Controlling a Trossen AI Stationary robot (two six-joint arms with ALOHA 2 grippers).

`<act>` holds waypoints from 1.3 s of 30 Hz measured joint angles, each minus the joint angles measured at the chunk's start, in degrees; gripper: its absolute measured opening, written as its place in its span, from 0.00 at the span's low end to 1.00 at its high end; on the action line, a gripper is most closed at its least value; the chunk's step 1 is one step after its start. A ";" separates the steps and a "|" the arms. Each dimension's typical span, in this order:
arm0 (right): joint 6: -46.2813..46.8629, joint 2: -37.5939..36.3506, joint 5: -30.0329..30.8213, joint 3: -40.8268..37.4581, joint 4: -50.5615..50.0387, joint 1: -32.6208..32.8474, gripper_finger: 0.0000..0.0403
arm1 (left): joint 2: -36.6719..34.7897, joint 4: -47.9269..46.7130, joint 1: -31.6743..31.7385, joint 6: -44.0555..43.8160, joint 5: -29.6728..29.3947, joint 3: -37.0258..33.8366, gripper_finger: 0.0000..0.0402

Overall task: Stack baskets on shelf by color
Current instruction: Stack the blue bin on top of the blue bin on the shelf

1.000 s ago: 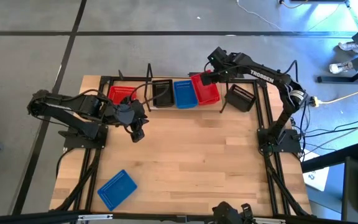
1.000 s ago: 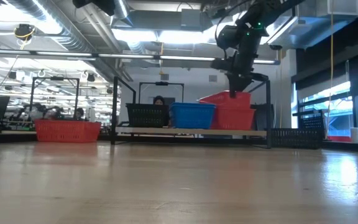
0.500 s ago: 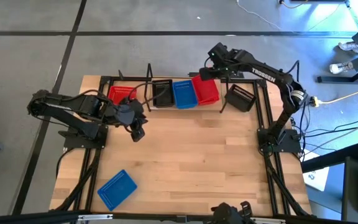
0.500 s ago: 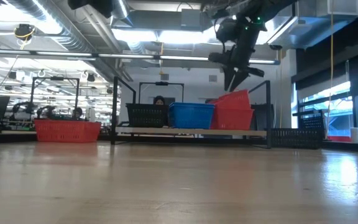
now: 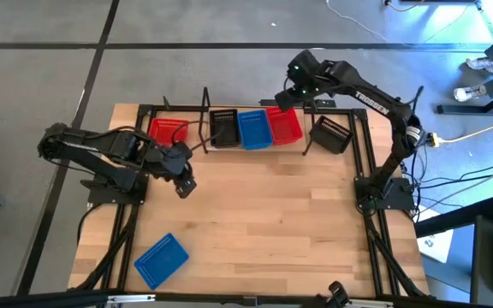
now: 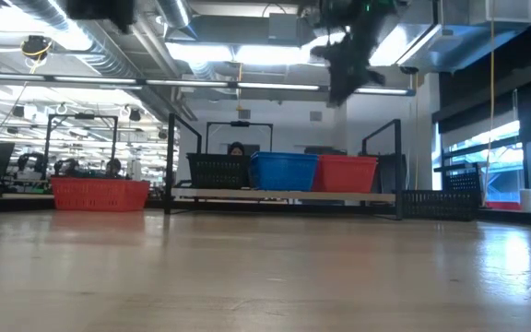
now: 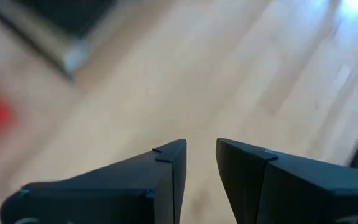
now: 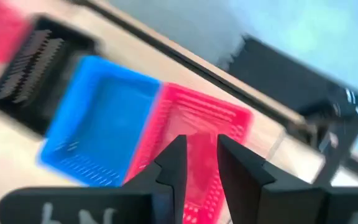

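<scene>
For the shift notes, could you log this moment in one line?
right gripper: open, above red basket on shelf | left gripper: open, empty, over table

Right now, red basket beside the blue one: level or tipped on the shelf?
Level: red basket sits flat on the shelf, rim even with blue basket.

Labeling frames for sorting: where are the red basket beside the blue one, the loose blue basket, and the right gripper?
red basket [image 5: 286, 126], high view, its floor
loose blue basket [image 5: 161, 259], high view, its floor
right gripper [image 5: 291, 91], high view, between its fingertips

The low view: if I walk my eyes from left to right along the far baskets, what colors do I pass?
Red basket → black basket → blue basket → red basket → black basket.
</scene>
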 joint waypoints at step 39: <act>-23.68 -9.58 -15.10 3.74 0.20 13.14 0.21 | 9.04 23.17 -27.59 24.01 14.37 -25.05 0.20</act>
